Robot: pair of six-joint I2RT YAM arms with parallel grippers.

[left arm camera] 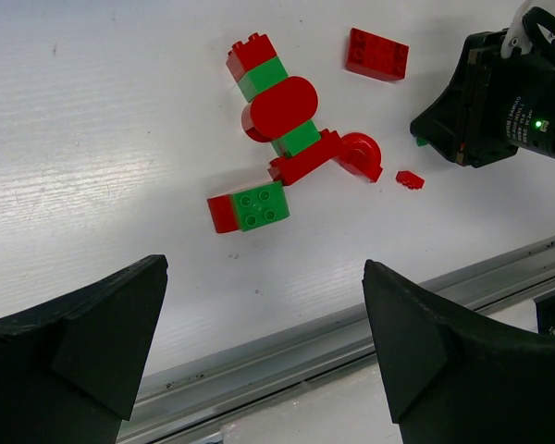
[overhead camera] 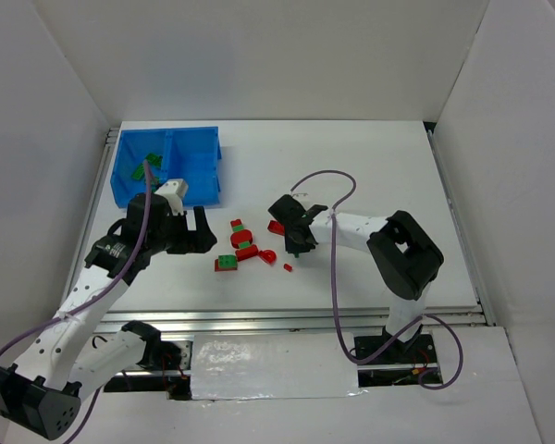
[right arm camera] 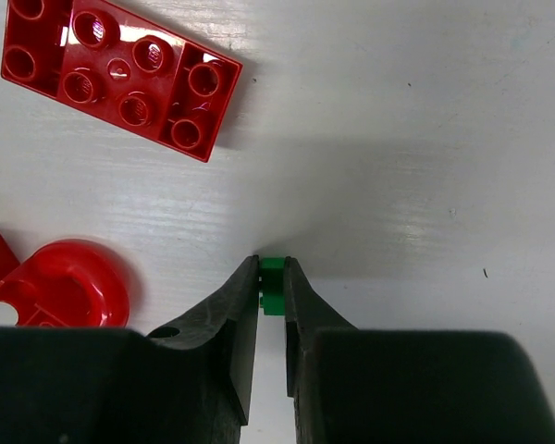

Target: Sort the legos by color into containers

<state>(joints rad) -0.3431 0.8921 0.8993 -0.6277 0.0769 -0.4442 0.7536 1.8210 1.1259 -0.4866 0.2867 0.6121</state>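
Two compartments make up the blue bin [overhead camera: 199, 165], which from above lies well beyond the left gripper [overhead camera: 203, 231]. A few green pieces [overhead camera: 153, 163] already sit in its left-hand compartment. The loose legos [overhead camera: 240, 242] lie on the table [overhead camera: 370, 166] between the two grippers, nearer the right one's tips. The right gripper [overhead camera: 299, 246] is tipped down at the table on the right side of that cluster. What it has, if anything, is too small to tell from up here.

From the left wrist, the left fingers [left arm camera: 74, 351] stand wide apart with nothing between them, raised off the table and aimed at the cluster ahead. I judge this arm is holding off so the two do not crowd one patch. Several red and green bricks ahead of these jaws are stuck together, so they will need pulling apart before they can be sorted. A red brick [left arm camera: 377, 54] lies alone farther out, and a red crumb [left arm camera: 409, 180] sits right of the cluster.

From the right wrist, the jaws are pinched together on a tiny green lego [right arm camera: 273, 266], caught at their very tips because so small a piece offers nothing more to hold. A round red piece [right arm camera: 69, 282] lies just left of the jaws. The step in hand looks like the pick, with the carry to the green compartment not yet begun.
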